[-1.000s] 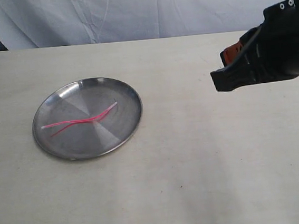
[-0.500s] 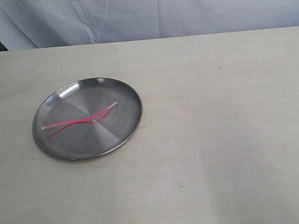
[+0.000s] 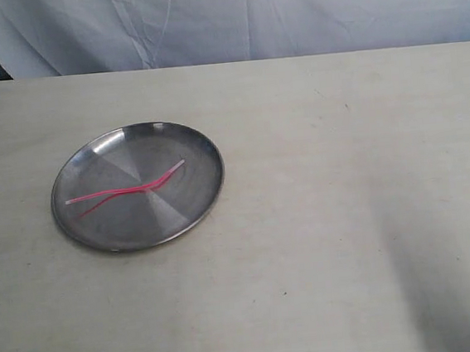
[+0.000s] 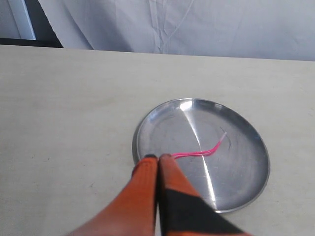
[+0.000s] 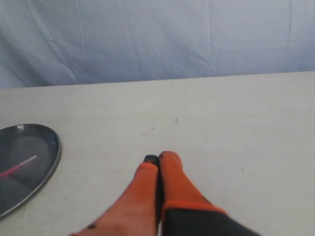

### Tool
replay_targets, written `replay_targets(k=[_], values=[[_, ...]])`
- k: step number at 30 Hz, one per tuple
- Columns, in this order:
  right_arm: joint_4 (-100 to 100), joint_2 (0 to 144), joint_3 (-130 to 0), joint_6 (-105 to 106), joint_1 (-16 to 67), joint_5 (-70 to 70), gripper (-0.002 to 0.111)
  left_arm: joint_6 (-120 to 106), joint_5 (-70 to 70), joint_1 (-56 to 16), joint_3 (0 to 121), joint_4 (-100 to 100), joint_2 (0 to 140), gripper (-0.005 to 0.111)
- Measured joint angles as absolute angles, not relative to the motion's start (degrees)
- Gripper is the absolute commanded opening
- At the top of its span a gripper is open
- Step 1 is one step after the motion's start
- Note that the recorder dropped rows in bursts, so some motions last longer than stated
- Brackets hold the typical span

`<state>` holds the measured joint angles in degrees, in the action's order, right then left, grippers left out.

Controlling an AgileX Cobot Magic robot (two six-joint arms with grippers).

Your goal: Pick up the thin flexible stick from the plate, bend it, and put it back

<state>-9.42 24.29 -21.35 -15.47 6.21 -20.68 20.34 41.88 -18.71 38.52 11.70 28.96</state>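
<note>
Exterior view: the plate (image 3: 132, 226) sits toward the left edge of the surface (image 3: 330, 217), about midway between the far and near edges. No arm shows in this view.
Stick: the stick (image 3: 124, 189) lies inside the plate. It runs from near the rim on the left-edge side up toward the far right of the plate, and there is a clear kink past its middle.
Reflection: a dimmer red streak (image 3: 104, 202) beneath the stick is its mirror image in the steel, not a second piece.
Why it lies so: the low rim keeps the thin stick from sliding off onto the surface. The kink suggests the bending is probably done and the stick is back in place.
Left gripper: the left gripper (image 4: 157, 157) has its orange fingers pressed together with nothing between them.
Stick to left gripper: in the left wrist view the tips line up with the plate's rim and the stick's nearer end. No gripper appears by the plate in the exterior view, so it is likely held clear of the plate. How high it is cannot be told.
Right gripper: the right gripper (image 5: 158, 158) is also closed and empty, over bare surface.
Stick to right gripper: plate and stick lie well apart from it, toward the left edge.
Backdrop: a pale cloth (image 3: 286, 13) hangs behind the far edge.
</note>
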Motion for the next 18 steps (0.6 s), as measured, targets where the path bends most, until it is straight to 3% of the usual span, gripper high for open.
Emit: replay_targets(k=[11,18], values=[[-8.35,9.11,-7.91,-15.02,3.88,-14.31,-0.001,20.34,41.88,-18.71,38.52,11.7,28.96,0.0],[0.9,4.18,-0.99,-4.27,3.68,-13.99,-0.001,20.34,41.88,-18.71,38.52,11.7,28.96,0.0]])
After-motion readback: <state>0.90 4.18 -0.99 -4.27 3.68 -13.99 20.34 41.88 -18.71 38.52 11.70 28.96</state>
